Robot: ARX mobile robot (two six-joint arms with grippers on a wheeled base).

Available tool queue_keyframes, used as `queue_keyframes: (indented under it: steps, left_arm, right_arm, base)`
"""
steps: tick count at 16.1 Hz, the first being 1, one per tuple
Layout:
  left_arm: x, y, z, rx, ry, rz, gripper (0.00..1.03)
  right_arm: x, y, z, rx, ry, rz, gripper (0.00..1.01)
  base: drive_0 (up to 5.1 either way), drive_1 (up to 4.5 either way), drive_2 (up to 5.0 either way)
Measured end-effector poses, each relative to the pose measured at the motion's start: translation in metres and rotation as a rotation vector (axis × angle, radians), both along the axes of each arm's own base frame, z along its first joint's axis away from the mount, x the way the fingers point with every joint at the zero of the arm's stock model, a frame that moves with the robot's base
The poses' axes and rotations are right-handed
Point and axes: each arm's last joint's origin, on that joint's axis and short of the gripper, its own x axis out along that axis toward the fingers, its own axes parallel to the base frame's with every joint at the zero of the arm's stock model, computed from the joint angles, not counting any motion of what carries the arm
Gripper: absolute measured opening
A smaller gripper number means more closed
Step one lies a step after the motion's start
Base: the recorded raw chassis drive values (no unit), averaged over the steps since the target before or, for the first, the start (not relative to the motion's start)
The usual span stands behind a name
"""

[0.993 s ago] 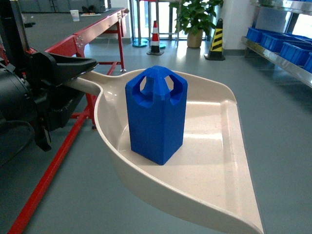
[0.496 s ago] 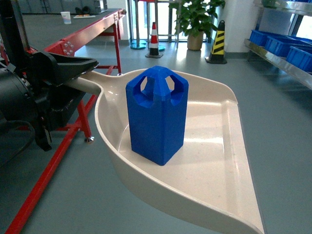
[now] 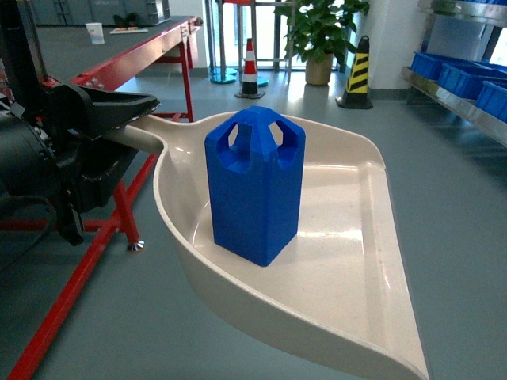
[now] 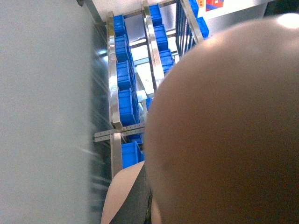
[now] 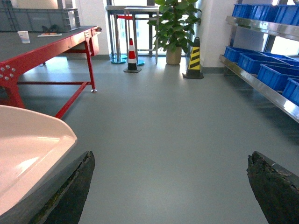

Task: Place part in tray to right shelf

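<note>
Part (image 3: 255, 194): bright-blue boxy block with arched loops on top, upright on the floor of the tray, toward its handle end, clear of the front lip.

Tray (image 3: 348, 269): cream dustpan-shaped scoop, held in the air above the grey floor (image 3: 459, 206), handle running left into the left pincer (image 3: 119, 115). Its pale rim also shows at the lower left of the right wrist view (image 5: 32, 154); its underside fills most of the left wrist view.

Left pincer: black, pressed together on the tray handle (contact visible in the head view only).

Right pincer (image 5: 170, 186): spread wide, nothing between the two dark fingertips (image 5: 70, 191), hanging over bare floor just beside the tray rim.

Right shelf (image 3: 463, 79): steel rack along the right wall, well apart from the tray, carrying blue crates (image 3: 467, 75).

Surroundings: red-framed desk (image 3: 135, 55) at left with a white cup (image 3: 95, 33); red-and-white traffic cone (image 3: 249, 67); yellow-and-black cone (image 3: 356, 71); potted plant (image 3: 321, 36) between them at the back.
</note>
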Motion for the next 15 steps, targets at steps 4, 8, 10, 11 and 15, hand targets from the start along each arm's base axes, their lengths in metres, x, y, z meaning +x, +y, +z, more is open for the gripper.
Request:
queue_keyframes:
  steps: [4,8,10,11,15]
  left_arm:
    - [0.0000,0.0000,0.0000,0.000,0.000,-0.002,0.16]
    - [0.0001,0.0004,0.0000,0.000,0.000,0.002,0.16]
    - [-0.0001,-0.0003,0.0000,0.000,0.000,-0.005,0.16]
    - [-0.0001,-0.0003,0.0000,0.000,0.000,-0.002,0.16]
    - [0.0000,-0.0001,-0.0002,0.001,0.002,-0.003,0.16]
  right_arm:
    - [0.0002,0.0001,-0.0007,-0.001,0.006,0.001,0.98]
    - [0.0002,0.0000,-0.0006,-0.001,0.005,0.000,0.98]
    - [0.0002,0.0000,-0.0003,0.000,0.002,0.000,0.98]
    - [0.0002,0.0000,-0.0005,0.000,0.004,0.000,0.98]
    - [0.0002,0.0000,-0.0005,0.000,0.004,0.000,0.98]
  base:
    - [-0.1,4.17,-4.3]
    - [-0.1,4.22,-4.3]
    - [0.1,4.35,-4.2]
    - [0.1,4.36,-4.2]
    - [0.1,4.35,-4.2]
